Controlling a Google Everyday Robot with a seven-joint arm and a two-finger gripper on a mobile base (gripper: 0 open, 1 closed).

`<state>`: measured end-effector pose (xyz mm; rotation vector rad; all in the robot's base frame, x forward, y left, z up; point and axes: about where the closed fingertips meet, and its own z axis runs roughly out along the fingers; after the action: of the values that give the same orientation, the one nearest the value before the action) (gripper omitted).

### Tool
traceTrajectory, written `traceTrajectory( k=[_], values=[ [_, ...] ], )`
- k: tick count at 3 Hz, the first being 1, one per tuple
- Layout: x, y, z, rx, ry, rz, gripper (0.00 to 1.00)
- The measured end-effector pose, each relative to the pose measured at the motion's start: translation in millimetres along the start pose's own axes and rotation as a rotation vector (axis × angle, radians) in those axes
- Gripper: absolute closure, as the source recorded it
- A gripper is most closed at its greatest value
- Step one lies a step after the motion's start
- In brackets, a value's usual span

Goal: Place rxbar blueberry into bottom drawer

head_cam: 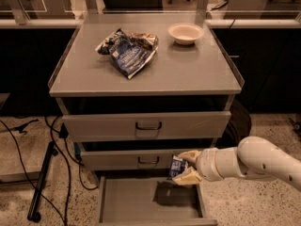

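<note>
Grey metal cabinet (188, 72), its bottom drawer (136, 202) standing open below. My gripper (185, 167) hangs above the drawer's right half, clamped on the rxbar blueberry (176, 166). I judge the bar light, flat and slick-wrapped, slightly pliable. A pinch across its narrow width suits it.

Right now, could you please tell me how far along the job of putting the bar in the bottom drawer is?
Done: the bottom drawer stands pulled open, and the bar is picked up. In hand: the claw is shut on the bar, hanging above the drawer's right half, in front of the middle drawer. Left: lower it in and let go; the bar is not yet on the drawer floor.
</note>
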<state>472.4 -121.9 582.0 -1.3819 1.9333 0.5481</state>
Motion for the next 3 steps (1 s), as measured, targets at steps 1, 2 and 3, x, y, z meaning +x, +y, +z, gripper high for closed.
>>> traceTrajectory(
  k=[1, 2, 3],
  values=[
    [14, 3, 15, 0.006, 0.007, -0.003, 1.0],
    [48, 6, 50, 0.027, -0.003, 0.002, 1.0],
    [88, 3, 101, 0.042, -0.014, 0.015, 1.0]
  ],
)
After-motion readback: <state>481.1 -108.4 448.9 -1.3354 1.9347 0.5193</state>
